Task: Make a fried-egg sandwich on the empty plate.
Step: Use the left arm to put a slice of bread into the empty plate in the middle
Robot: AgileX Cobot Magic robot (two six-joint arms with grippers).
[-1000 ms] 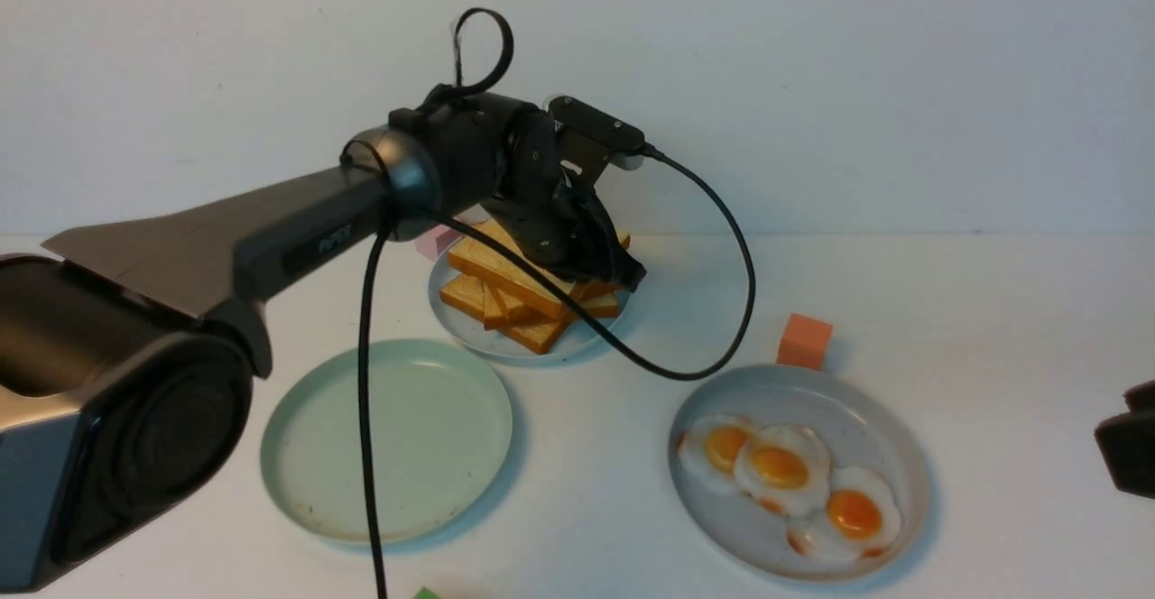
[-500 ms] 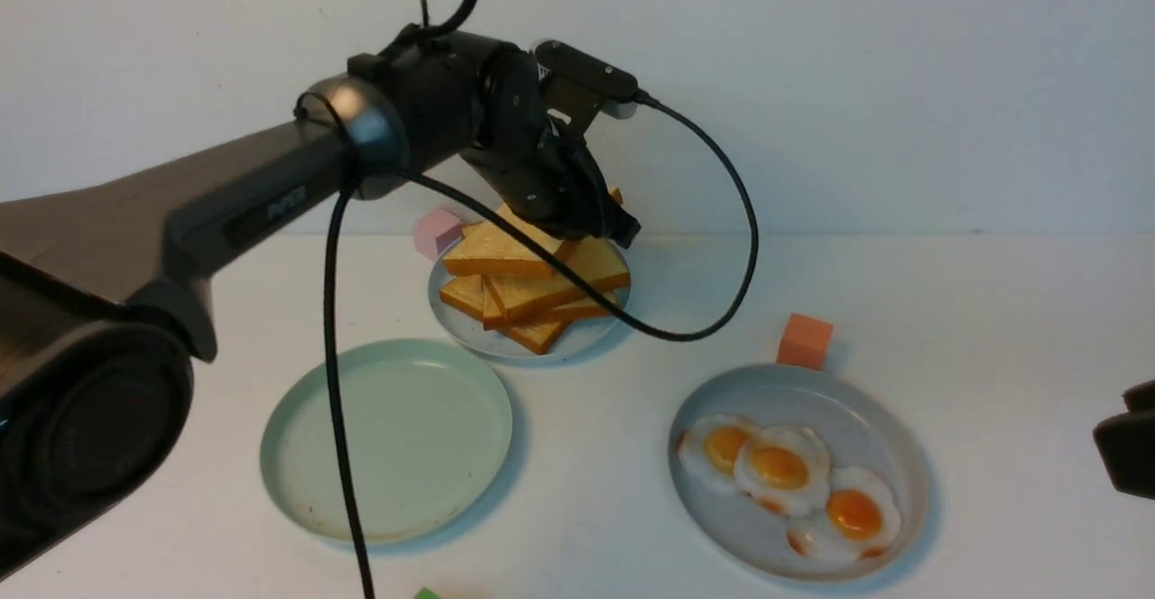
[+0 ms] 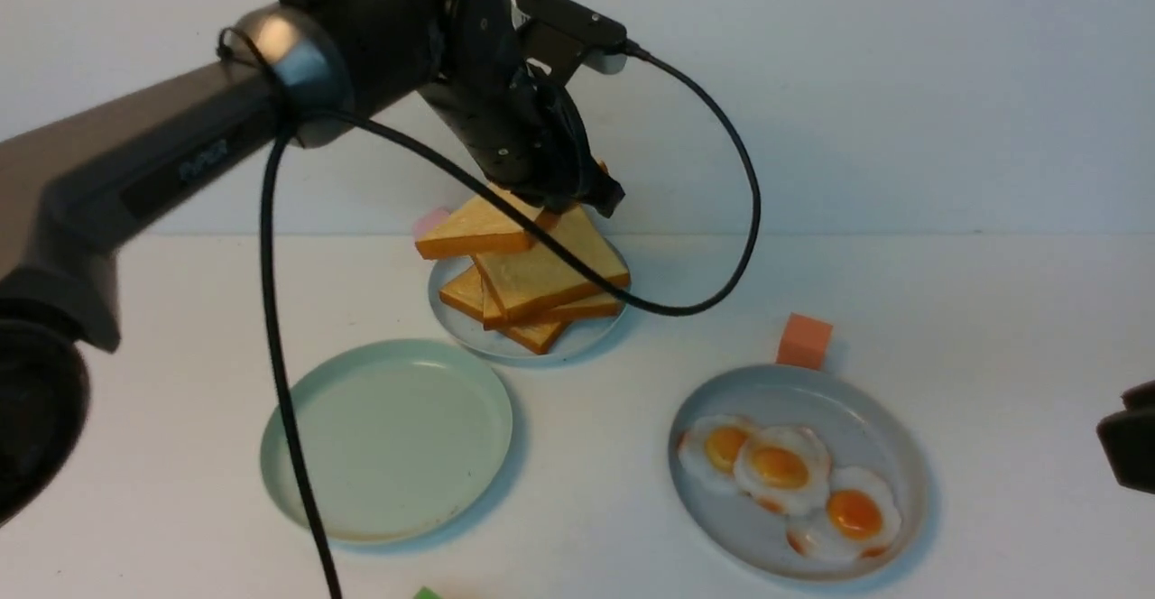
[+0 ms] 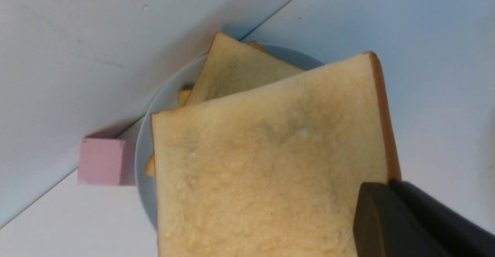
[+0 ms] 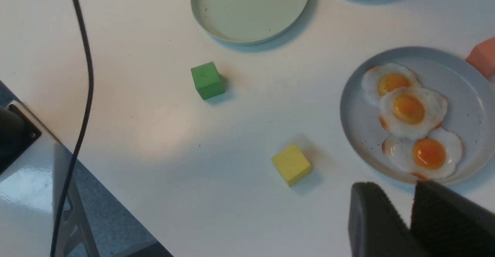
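— Our left claw (image 4: 381, 201) pinches a toast slice (image 4: 270, 156) above the bread plate (image 3: 444, 310); our right claw (image 5: 390, 214) stands slightly apart.
— What might we spoil?
— That off-centre grip could let the slice swing and miss the bare mint-green plate (image 3: 388, 437).
— Hidden?
— We can't see our left fingertips in front view; our right arm is cropped.

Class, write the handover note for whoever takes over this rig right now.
Left end effector: shut on a toast slice, held above the toast pile.
Right end effector: nothing held, fingertips slightly apart, near the egg plate.
Green plate: bare, robot's left.
Eggs: three, on the egg plate, robot's right.
Done: first slice picked up.
Left: lay it on the green plate, add an egg, top with another slice.
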